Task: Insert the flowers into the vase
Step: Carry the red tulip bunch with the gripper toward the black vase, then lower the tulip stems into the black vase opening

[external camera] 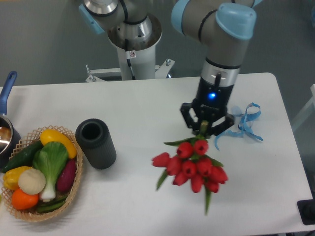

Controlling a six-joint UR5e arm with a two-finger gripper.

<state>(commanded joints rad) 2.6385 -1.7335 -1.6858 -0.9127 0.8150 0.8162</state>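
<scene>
1. Claw [204, 129] first: it points down over the bench [147, 108] with its fingers closed in around the green stems of the flowers [193, 164], just above the red heads. You can take it as clamped on the bunch, with the stems in plain view between the fingers.

2. Flowers hang below the claw, spreading toward 6 o'clock, heads low and fanned out, one tulip leaning toward 9 o'clock. You cannot tell from this view whether the lowest heads touch the bench or hang just clear.

3. Vase [95, 143] stands upright, well apart from the bunch at 9 o'clock from the claw, its round mouth open toward the camera. It sits just beside a wicker basket [74, 189] of vegetables, which lies at its 8 o'clock.

4. Relation to watch: the stems run up into the claw while the heads point down, so the bunch's long axis is roughly vertical but blooms-first. You will likely need to carry it toward 9 o'clock and turn it so the stems lead into the mouth.

5. Ribbon [244, 121], light blue, lies at 3 o'clock from the claw, out of the path.
</scene>
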